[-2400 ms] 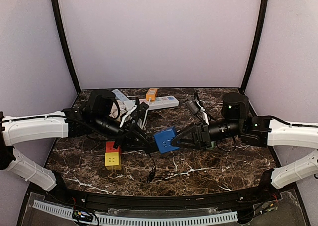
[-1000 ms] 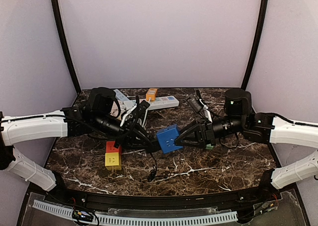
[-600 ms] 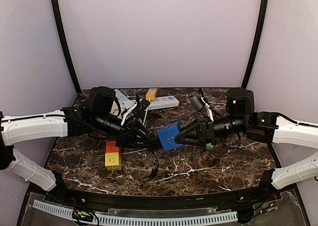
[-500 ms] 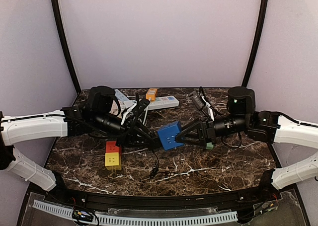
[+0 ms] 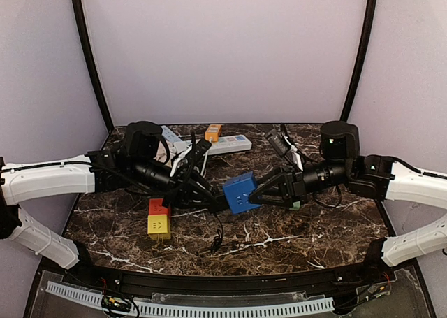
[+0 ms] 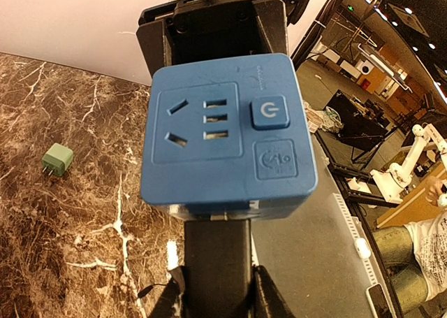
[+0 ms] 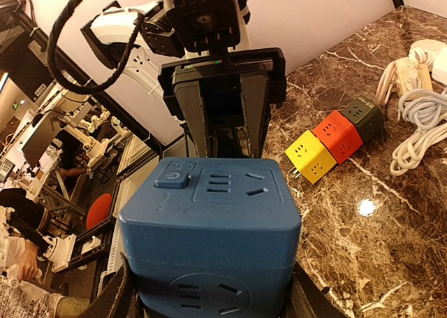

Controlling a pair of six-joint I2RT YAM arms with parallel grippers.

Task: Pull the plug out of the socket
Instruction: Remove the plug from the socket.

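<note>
Nearest: 1 yellow cube (image 5: 158,225) w/ 1 red cube (image 5: 158,207) touching behind it, on marble table (image 5: 314,241). Mid, lifted off table: 1 blue socket cube (image 5: 241,192). R gripper (image 5: 264,192) clamps its sides. L gripper (image 5: 209,199) is pinched tight on 1 black plug (image 6: 218,255), partly out of cube. 1 small green adapter (image 6: 57,159) lies on table. Far: 1 white power strip (image 5: 227,145), 1 orange block (image 5: 213,132). Vs 2.4 s ago: cube + both grippers sit slightly further R and higher; rest unmoved.
</note>
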